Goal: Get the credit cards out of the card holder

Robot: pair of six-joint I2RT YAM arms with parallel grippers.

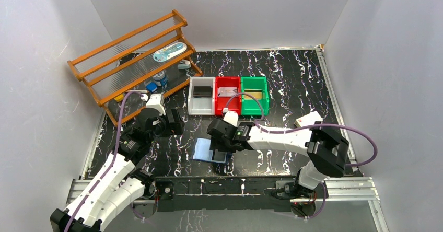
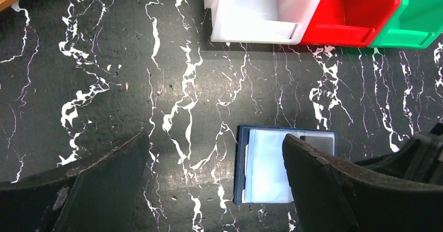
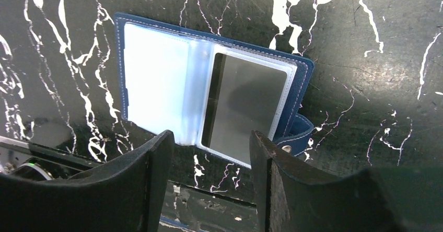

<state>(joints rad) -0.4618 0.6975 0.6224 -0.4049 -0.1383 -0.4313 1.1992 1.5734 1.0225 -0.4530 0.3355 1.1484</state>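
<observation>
Card holder [image 3: 156,85] lies open flat on worktop [image 1: 292,75], near centre. Grey credit card [image 3: 245,106] in its right pocket, long axis near–far. Right hand [image 3: 211,138] just above holder's far half, jaws partly apart, gripping nothing, over card's far part. Left hand [image 2: 215,138] wide open, empty, hovering to left. Right hand nearer.

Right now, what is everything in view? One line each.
Small bifold card holder: one, navy outside, light blue inside, open at table front centre.
Thin plastic card: one, silvery-grey, holder's right pocket.
Plastic bins: three, white, red, green, in a row behind holder.
Slatted wooden rack: one, orange-brown, far left.
Small block: one, white, right side.
Marbled table: one, black, white-veined, underneath.
Left gripper: one, black, open, left of holder.
Right gripper: one, black, open, over holder.
</observation>
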